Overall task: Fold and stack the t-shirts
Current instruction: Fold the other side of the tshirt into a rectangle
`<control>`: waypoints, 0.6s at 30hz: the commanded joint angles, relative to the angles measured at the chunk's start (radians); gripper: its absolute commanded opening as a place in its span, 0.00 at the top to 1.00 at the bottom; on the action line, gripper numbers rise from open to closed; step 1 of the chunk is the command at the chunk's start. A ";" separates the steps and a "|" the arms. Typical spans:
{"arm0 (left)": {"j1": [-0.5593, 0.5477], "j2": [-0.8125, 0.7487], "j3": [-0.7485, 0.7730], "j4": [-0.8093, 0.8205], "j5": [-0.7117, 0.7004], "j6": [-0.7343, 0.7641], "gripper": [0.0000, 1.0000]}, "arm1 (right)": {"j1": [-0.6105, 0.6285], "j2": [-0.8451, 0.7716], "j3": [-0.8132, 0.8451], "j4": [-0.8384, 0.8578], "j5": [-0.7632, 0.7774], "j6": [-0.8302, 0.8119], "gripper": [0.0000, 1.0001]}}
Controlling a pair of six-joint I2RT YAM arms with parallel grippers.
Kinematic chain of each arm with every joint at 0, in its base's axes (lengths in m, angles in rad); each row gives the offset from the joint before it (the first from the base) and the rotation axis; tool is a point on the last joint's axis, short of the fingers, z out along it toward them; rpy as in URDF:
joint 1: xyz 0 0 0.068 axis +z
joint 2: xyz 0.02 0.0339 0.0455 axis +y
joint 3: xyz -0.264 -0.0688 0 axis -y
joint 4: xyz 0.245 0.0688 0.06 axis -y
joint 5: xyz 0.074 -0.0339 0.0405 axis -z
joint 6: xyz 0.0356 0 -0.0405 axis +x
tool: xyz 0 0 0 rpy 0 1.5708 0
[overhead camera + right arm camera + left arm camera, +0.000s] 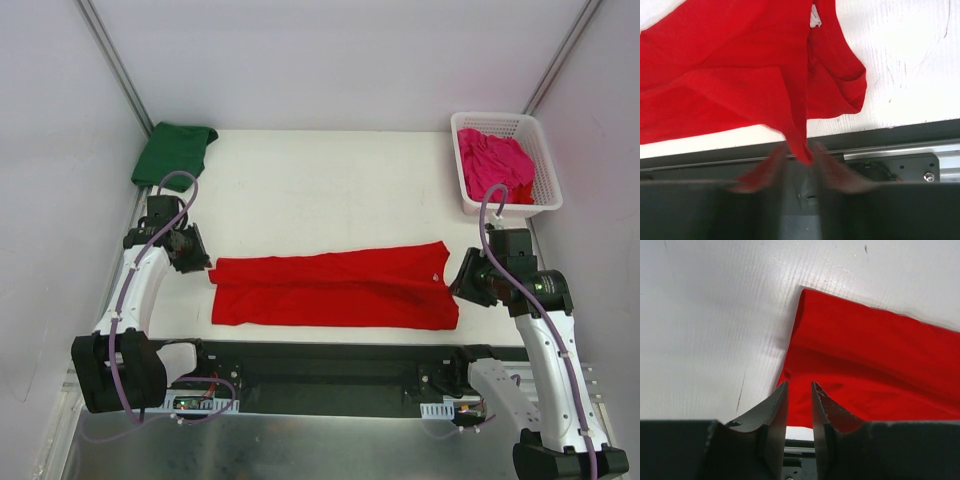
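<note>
On your white table (pixel 320 180) the plain bright red cotton t-shirt (pixel 330 290) lies as a long band near the front edge, the dark green t-shirt (pixel 172 152) sits folded far left, and the magenta pink t-shirt (pixel 493 165) is crumpled in the white lattice basket (pixel 545 170) far right. Your left claw (pixel 800 387), at the red shirt's left end, has its jaws slightly parted and empty. Your right claw (pixel 799 147) is blurred around a pulled-up corner, so you cannot tell if it grips.

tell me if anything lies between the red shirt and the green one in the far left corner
Nothing visible does: bare table separates the red shirt from the green shirt. Only the left gripper, at the red shirt's left end, is near that line. The basket holding the pink shirt is far right.
</note>
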 commanded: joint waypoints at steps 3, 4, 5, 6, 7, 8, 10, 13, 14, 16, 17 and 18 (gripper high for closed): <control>0.010 -0.050 0.053 -0.066 -0.023 0.022 0.47 | -0.008 -0.005 0.009 -0.044 -0.008 -0.014 0.49; 0.011 -0.061 0.057 -0.078 -0.028 0.024 0.39 | -0.008 -0.003 0.013 -0.044 -0.007 -0.015 0.47; 0.010 -0.065 0.060 -0.085 -0.031 0.022 0.14 | -0.008 0.000 0.015 -0.044 -0.004 -0.015 0.44; 0.011 -0.070 0.062 -0.088 -0.032 0.025 0.09 | -0.008 0.000 0.015 -0.042 0.001 -0.014 0.43; 0.010 -0.078 0.069 -0.092 -0.037 0.025 0.01 | -0.008 0.003 0.015 -0.042 0.004 -0.015 0.43; 0.010 -0.082 0.073 -0.098 -0.037 0.025 0.01 | -0.008 0.003 0.015 -0.038 0.007 -0.014 0.43; 0.010 -0.088 0.080 -0.102 -0.045 0.021 0.01 | -0.008 0.003 0.012 -0.031 0.010 -0.012 0.42; 0.010 -0.093 0.099 -0.100 -0.026 0.008 0.01 | -0.010 0.003 -0.005 -0.001 0.001 -0.004 0.42; 0.010 -0.095 0.097 -0.086 -0.020 -0.004 0.01 | -0.010 0.000 -0.010 0.008 -0.005 -0.003 0.42; 0.010 -0.095 0.096 -0.065 0.029 -0.010 0.01 | -0.008 -0.009 -0.026 0.047 -0.010 0.002 0.44; 0.010 -0.095 0.096 -0.054 0.043 -0.024 0.01 | -0.008 -0.011 -0.045 0.059 -0.011 0.005 0.45; 0.010 -0.095 0.091 -0.028 0.076 -0.033 0.01 | -0.010 -0.011 -0.056 0.073 -0.015 0.008 0.46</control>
